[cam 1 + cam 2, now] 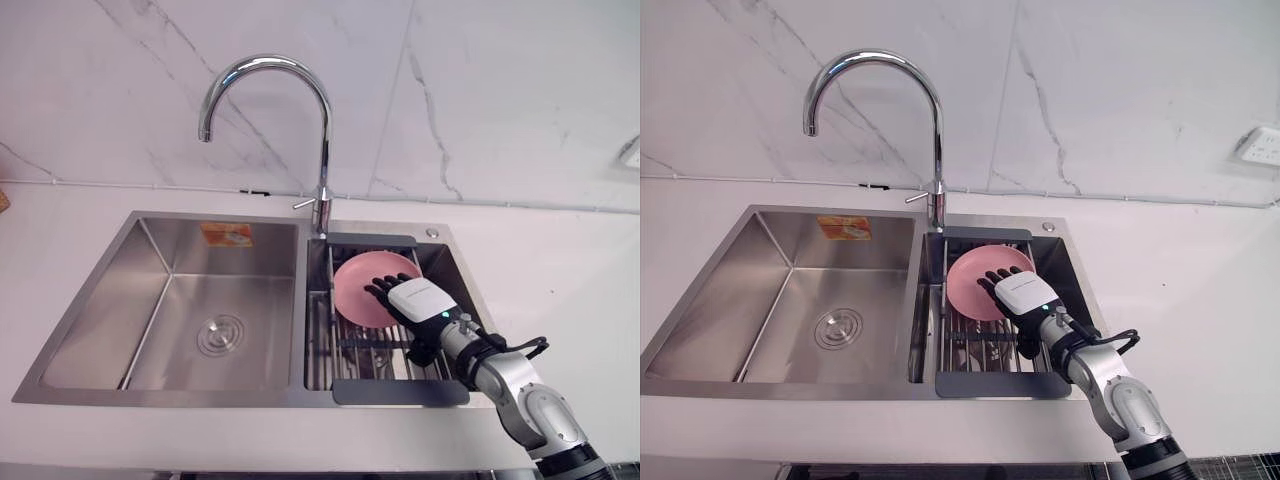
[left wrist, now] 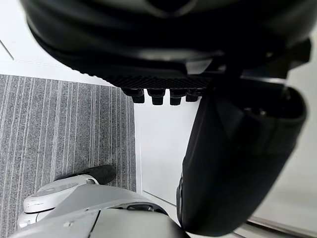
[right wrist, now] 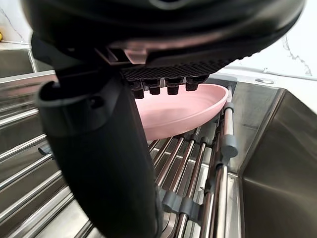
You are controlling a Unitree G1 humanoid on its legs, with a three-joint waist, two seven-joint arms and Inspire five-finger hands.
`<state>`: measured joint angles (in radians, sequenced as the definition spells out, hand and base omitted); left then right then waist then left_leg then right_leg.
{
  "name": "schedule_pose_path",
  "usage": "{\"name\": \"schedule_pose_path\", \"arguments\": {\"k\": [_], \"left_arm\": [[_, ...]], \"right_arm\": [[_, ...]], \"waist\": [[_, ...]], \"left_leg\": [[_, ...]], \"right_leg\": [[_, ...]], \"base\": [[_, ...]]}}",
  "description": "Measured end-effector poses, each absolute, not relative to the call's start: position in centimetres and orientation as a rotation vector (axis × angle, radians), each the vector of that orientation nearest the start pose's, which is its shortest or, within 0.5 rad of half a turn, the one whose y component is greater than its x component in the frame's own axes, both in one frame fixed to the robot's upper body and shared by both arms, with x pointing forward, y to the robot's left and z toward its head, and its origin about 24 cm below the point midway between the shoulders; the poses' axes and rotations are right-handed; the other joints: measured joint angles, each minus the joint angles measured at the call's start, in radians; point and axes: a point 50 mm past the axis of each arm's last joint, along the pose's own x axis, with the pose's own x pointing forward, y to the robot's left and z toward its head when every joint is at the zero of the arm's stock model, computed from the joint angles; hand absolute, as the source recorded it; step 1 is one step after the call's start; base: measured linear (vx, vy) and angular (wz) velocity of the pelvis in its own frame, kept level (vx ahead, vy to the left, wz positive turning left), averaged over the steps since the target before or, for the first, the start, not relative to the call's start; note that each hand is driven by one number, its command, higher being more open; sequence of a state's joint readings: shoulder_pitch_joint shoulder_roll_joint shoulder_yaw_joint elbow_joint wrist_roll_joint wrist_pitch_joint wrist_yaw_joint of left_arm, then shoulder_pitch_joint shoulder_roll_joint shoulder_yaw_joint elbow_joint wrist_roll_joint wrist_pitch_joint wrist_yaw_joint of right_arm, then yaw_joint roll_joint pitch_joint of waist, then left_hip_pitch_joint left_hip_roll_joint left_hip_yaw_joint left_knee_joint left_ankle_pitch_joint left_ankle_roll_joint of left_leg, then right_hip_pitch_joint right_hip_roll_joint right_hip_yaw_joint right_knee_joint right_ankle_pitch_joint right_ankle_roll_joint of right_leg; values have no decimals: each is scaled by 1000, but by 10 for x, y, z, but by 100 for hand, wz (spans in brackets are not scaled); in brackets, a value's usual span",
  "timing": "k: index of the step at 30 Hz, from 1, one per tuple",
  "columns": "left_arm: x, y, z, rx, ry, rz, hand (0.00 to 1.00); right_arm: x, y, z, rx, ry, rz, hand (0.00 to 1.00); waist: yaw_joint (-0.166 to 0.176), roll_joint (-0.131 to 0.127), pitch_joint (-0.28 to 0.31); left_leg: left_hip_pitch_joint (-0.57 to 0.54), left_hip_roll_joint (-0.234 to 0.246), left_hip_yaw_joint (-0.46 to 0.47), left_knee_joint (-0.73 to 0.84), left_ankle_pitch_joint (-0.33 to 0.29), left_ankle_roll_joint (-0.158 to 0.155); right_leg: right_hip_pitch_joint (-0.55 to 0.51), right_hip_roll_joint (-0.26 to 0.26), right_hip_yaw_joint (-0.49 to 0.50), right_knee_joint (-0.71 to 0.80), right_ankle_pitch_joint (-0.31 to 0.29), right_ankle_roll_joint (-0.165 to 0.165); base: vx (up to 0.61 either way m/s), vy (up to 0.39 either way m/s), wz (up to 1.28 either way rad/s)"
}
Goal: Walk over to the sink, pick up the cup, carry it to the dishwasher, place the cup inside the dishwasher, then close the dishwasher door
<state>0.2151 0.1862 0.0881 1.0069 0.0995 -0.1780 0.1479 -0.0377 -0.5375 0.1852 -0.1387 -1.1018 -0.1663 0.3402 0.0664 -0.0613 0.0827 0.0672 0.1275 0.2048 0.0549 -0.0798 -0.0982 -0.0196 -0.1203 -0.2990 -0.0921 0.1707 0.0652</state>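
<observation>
Two hands, the right first: the right hand [image 1: 415, 300] reaches over the right basin with its fingers [image 3: 173, 85] straight and spread. They are not curled round anything, and the thumb stands apart from them.
Contact: the fingertips sit just above the hollow of the pink dish [image 3: 190, 111]; whether they touch it cannot be told.
Task's thing: the pink dish is shallow (more a plate than a cup). It lies tilted on the rack [image 1: 345, 355] toward the rack's far end, partly under the hand.
Rack: metal bars with dark grey end pieces span the right basin from front to back.
Sink [image 1: 150, 395]: steel, with two basins. The larger left basin has a round drain [image 1: 220, 335] and an orange sticker [image 1: 227, 234] on its back wall.
Faucet [image 1: 265, 70]: a chrome arch rising from the rim behind the divider, with its spout over the left basin.
Desk [image 1: 560, 270]: pale, framing the sink, with a marble wall [image 1: 480, 90] behind it.
Left hand [image 2: 163, 44]: its fingers are relaxed and hold nothing (it hangs over grey carpet [image 2: 64, 129]).
</observation>
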Motion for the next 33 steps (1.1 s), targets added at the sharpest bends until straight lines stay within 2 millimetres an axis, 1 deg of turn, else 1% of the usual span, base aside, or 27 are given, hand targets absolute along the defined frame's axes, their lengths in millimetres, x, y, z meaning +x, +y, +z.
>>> {"name": "schedule_pose_path", "arguments": {"k": [3, 4, 9, 11, 13, 15, 19, 21, 26, 29, 30, 31, 33], "left_arm": [[63, 241, -150, 290, 1017, 274, 100], [62, 240, -150, 290, 1015, 276, 100], [63, 238, -150, 319, 1008, 287, 100], [61, 238, -150, 325, 1008, 300, 100], [60, 238, -150, 334, 1008, 320, 100], [60, 237, -149, 340, 996, 331, 100], [60, 236, -149, 364, 979, 348, 100], [59, 236, -149, 365, 979, 352, 100], [56, 234, -148, 385, 965, 376, 100], [56, 233, -148, 384, 955, 378, 100], [56, 232, -148, 382, 950, 381, 100], [57, 230, -148, 380, 941, 387, 100], [57, 229, -147, 379, 928, 393, 100]], "right_arm": [[250, -176, 65, -1666, -82, 524, 100], [250, -176, 65, -1664, -85, 518, 0], [251, -175, 66, -1688, -126, 471, 0], [251, -176, 63, -1694, -121, 477, 0], [251, -172, 65, -1701, -181, 456, 0], [251, -171, 66, -1703, -211, 433, 0], [253, -173, 66, -1708, -221, 379, 0], [253, -175, 65, -1708, -229, 349, 0], [252, -172, 60, -1691, -291, 301, 0], [252, -172, 60, -1669, -322, 260, 0], [252, -172, 61, -1659, -340, 239, 0], [252, -173, 64, -1649, -373, 185, 0], [255, -178, 69, -1621, -373, 124, 0]], "waist": [[0, 3, 2], [0, 5, 3], [0, 9, 6], [-3, 9, 6], [-12, 9, 6], [-9, 9, 6], [-10, 10, 7], [-13, 11, 7], [-25, 14, 9], [-27, 22, 13], [-27, 29, 15], [-25, 35, 17], [-19, 40, 16]], "left_leg": [[1, 0, -1, -1, 2, -1], [2, 0, -1, -1, 2, -1], [4, -1, -3, -9, 7, -1], [6, -1, -2, -12, 9, -1], [6, -1, -2, -16, 13, -1], [6, -1, -2, -21, 15, -1], [6, 1, -2, -27, 21, -3], [6, 3, -2, -27, 21, -4], [6, 12, -2, -27, 25, -11], [6, 16, -2, -28, 28, -15], [6, 18, -3, -29, 28, -17], [6, 20, -4, -31, 27, -21], [4, 26, -5, -31, 26, -21]], "right_leg": [[0, 0, -2, 0, 0, 0], [0, 0, -2, 0, 0, 0], [0, 0, -4, 0, 0, 1], [0, 0, -4, 0, 0, 1], [1, 0, -4, 0, -1, 1], [1, 0, -6, 0, -4, 4], [0, 2, -9, 0, -11, 6], [0, 5, -8, 0, -11, 6], [0, 12, -9, 0, -12, 4], [0, 16, -13, 0, -16, -1], [0, 18, -14, 0, -17, -3], [-1, 20, -15, 0, -18, -5], [-3, 27, -16, 0, -21, -10]], "base": [[0, 0, 0], [0, 0, 0], [0, 0, 0], [0, 0, 0], [0, 0, 0], [-19, -5, 2], [-17, -5, 1], [0, 0, 0], [0, 0, 0], [0, 0, 0], [0, 0, 0], [0, 0, 0], [0, 0, 0]]}}
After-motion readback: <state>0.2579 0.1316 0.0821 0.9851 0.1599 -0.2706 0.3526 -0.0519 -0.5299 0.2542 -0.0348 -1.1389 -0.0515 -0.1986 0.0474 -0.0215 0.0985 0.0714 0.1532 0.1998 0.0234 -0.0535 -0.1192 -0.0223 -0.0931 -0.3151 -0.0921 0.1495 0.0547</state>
